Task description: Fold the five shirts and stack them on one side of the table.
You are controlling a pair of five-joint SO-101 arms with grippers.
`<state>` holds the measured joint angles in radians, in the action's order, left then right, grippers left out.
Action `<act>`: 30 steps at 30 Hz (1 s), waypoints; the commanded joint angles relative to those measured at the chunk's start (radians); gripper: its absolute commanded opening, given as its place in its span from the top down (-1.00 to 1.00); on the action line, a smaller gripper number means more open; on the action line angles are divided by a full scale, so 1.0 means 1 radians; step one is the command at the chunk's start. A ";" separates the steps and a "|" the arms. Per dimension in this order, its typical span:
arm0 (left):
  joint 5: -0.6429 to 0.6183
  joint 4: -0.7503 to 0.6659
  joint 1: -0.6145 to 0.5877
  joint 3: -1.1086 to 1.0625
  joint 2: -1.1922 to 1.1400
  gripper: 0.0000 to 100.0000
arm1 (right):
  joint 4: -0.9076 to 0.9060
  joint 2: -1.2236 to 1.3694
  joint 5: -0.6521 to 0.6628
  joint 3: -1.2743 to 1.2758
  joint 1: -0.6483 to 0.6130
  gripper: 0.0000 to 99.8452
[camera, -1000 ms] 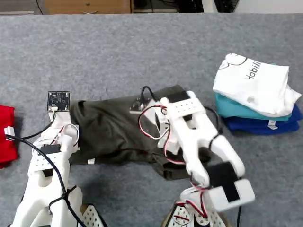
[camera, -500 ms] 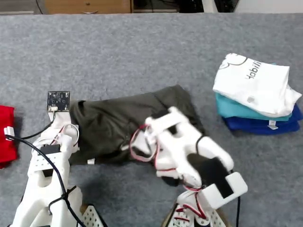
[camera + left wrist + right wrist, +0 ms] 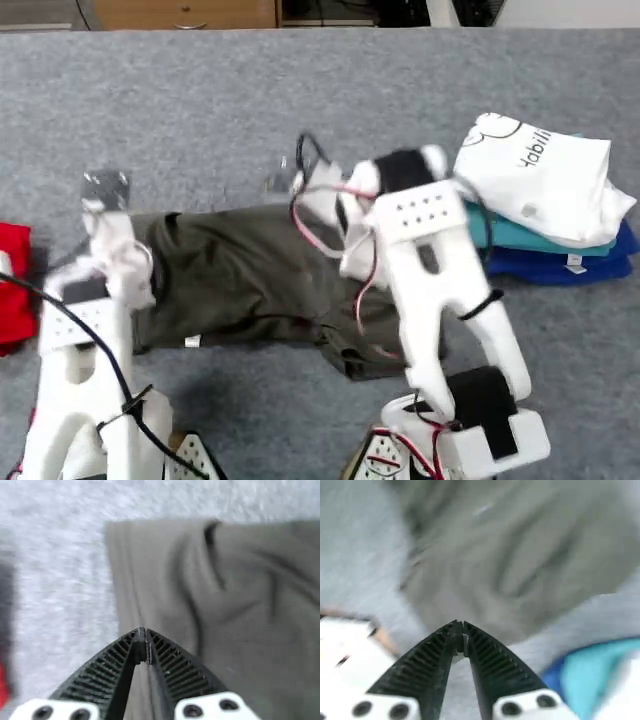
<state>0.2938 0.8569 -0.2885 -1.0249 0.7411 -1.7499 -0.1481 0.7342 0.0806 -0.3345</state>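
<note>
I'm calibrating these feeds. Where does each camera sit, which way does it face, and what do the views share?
High view: fixed above the table, looking down; shows the left arm and right arm at the olive shirt, with the folded stack beside.
Left wrist view: on the left arm, looking down past its shut jaws at the olive shirt's edge.
Right wrist view: on the right arm, looking past its shut jaws at the olive shirt and teal shirt.
Shared: all three show the olive shirt.
</note>
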 commanded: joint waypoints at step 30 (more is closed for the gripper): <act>-0.229 -0.107 -0.204 0.626 -0.908 0.96 | -0.005 1.423 -0.334 -1.529 0.289 0.99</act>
<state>0.0207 0.7449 -0.4327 -0.4358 -0.1672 -1.7377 1.2651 0.4089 -1.3433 -0.0859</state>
